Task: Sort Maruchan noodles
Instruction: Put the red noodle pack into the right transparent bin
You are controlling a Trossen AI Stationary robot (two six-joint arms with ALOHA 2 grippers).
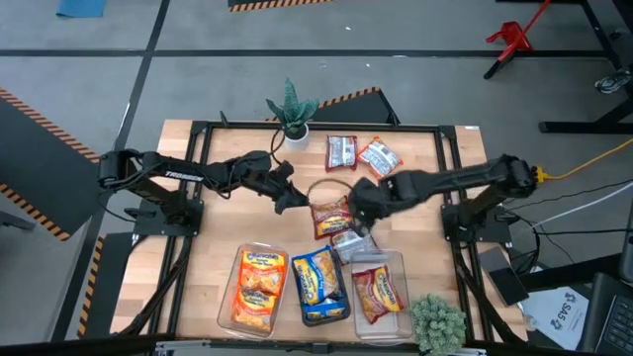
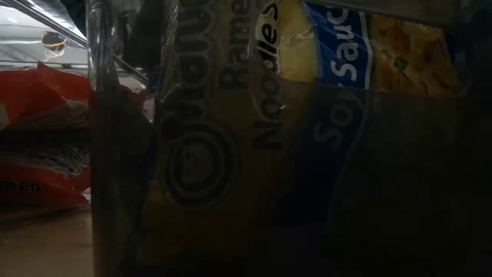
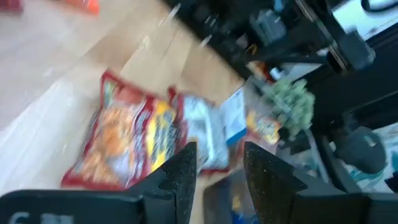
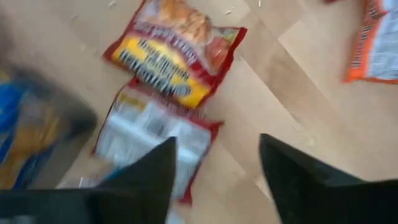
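Note:
Two red-and-silver Maruchan noodle packets lie flat at the table's middle. One is face up [image 1: 331,216] [image 4: 177,53]. The other shows its silver back [image 1: 348,242] [image 4: 155,137], just near of the first. Two more packets [image 1: 341,151] [image 1: 379,156] lie toward the far edge. My left gripper [image 1: 292,198] [image 3: 217,174] hovers left of the face-up packet, open and holding nothing. My right gripper [image 1: 358,203] [image 4: 217,174] is above the packets' right side, pointing down, open and holding nothing.
Three clear bins stand along the near edge, holding orange packets [image 1: 259,287], blue-and-yellow packets [image 1: 318,282] and red packets [image 1: 379,292]. A potted plant [image 1: 292,109] stands at the far edge and a green bushy plant [image 1: 437,321] at the near right corner. The low view is blocked by a bin wall [image 2: 123,154].

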